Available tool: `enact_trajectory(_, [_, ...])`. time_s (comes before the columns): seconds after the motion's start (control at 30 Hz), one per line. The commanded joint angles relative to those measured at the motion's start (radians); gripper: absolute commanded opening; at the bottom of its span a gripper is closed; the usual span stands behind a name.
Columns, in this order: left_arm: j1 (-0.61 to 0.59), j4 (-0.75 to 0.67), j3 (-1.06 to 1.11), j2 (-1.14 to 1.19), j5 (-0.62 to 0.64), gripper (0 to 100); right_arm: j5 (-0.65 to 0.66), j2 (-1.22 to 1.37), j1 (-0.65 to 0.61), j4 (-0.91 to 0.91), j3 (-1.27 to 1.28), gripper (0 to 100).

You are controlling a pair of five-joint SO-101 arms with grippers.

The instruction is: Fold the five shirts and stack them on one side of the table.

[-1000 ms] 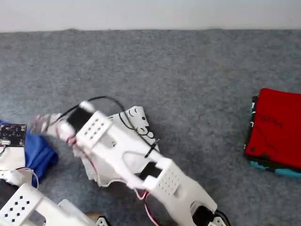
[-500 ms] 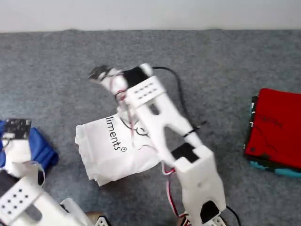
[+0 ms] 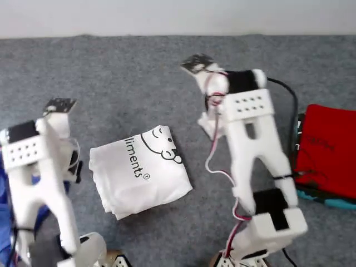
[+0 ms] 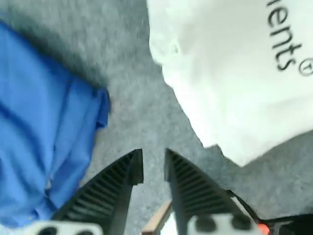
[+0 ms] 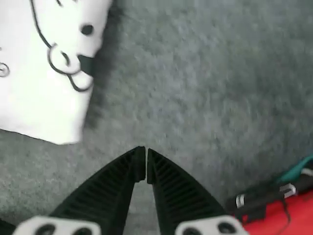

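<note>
Grey table [image 3: 111,67] — pale wall [image 3: 167,16] behind; left hand [image 4: 153,164] spread, right hand [image 5: 146,164] pressed together.

Table [image 3: 111,72] is covered edge to edge in a grey, fuzzy, carpet-like fabric. It lies flat, and the speckled nap looks the same up close in the left wrist view [image 4: 142,112] and the right wrist view [image 5: 205,73]. Behind the far edge there's a plain white wall [image 3: 167,16], and the line where it meets the grey runs almost straight across the top of the high view. Down at the near edge there's a small tan bit [image 3: 110,256] that looks kinda like wood, can't tell what it actually is. The left wrist view has a similar tan strip [image 4: 157,220] at the bottom edge.
</note>
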Motion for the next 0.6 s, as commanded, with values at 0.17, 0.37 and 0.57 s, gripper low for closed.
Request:
enact_trajectory(0.17, [0.068, 0.009, -0.278, 0.272, 0.005, 18, -0.009, -0.211, 0.111, 0.038, 0.18, 0.9])
enact_trajectory(0.37, [0.155, 0.003, -0.363, 0.353, 0.005, 18, -0.009, -0.315, 0.163, 0.038, 0.298, 0.9])
enact_trajectory(0.57, [0.186, -0.048, -0.4, 0.404, 0.006, 18, -0.009, -0.41, 0.202, 0.036, 0.397, 0.9])
